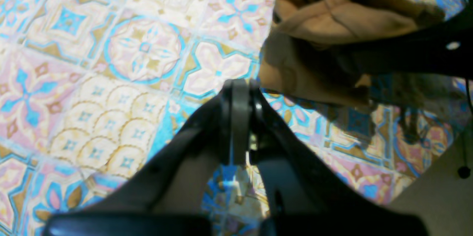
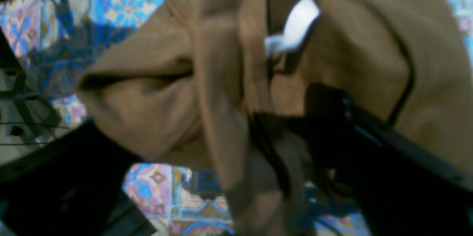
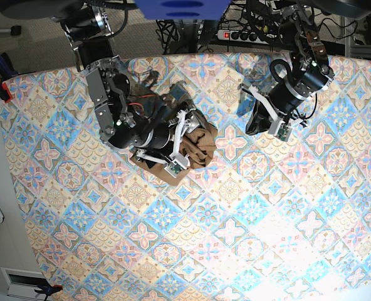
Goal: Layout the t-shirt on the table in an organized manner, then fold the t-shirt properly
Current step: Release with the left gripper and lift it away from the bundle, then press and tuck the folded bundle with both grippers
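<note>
Black tool (image 2: 281, 132), crumpled tan t-shirt (image 2: 155, 91)

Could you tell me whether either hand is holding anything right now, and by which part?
The left hand is shut on nothing, above the table. The right hand is in the crumpled t-shirt, but it is open and not gripping a fold.

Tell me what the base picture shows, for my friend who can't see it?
A crumpled brown t-shirt lies bunched on a colourful tiled table, with the right gripper over it. The left gripper hovers apart, shut and empty.
</note>
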Controlling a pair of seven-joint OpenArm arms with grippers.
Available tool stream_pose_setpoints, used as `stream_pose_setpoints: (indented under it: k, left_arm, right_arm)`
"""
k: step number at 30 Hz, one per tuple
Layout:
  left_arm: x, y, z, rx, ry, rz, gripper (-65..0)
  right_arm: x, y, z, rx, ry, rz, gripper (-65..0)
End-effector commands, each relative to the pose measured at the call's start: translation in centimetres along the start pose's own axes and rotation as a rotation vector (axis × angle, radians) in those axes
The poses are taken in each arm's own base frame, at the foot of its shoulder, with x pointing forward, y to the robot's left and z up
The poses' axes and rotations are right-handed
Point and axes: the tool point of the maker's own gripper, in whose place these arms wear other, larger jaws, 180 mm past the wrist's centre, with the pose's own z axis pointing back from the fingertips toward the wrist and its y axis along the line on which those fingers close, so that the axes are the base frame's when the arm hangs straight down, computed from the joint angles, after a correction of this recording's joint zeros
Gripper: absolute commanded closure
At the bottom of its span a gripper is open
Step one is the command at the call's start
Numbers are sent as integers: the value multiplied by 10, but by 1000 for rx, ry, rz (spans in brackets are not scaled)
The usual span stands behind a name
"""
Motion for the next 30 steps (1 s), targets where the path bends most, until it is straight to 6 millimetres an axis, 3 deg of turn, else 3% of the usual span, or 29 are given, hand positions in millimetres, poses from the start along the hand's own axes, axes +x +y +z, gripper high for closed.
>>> stream_pose_setpoints:
  k: [1, 4, 7, 11, 15, 19, 23, 27, 30]
  left_arm:
    - [13, -1, 2, -7, -50, -10, 0]
    - [13, -1, 2, -7, -50, -10, 0]
    - [11, -1, 0, -9, -45, 0, 0]
    - [7, 0, -2, -11, -36, 10, 0]
    - [7, 0, -2, -11, -35, 11, 0]
    - [7, 0, -2, -12, -36, 12, 0]
    - [7, 0, -2, -13, -38, 14, 0]
    - [6, 0, -1, -12, -33, 12, 0]
    - [6, 0, -2, -13, -36, 14, 0]
  right_arm:
    - [22, 2, 10, -2, -71, 30, -568]
    - [36, 8, 22, -9, -123, 65, -567]
    - [34, 13, 21, 3, -107, 65, -567]
    - [51, 55, 9, 98, -142, 106, -567]
    - [54, 75, 2, 144, -161, 135, -567]
    - [57, 78, 2, 149, -171, 139, -567]
    - [48, 74, -6, 150, -136, 122, -567]
    - [58, 74, 6, 136, -180, 140, -566]
    - [63, 60, 13, 103, -209, 110, -528]
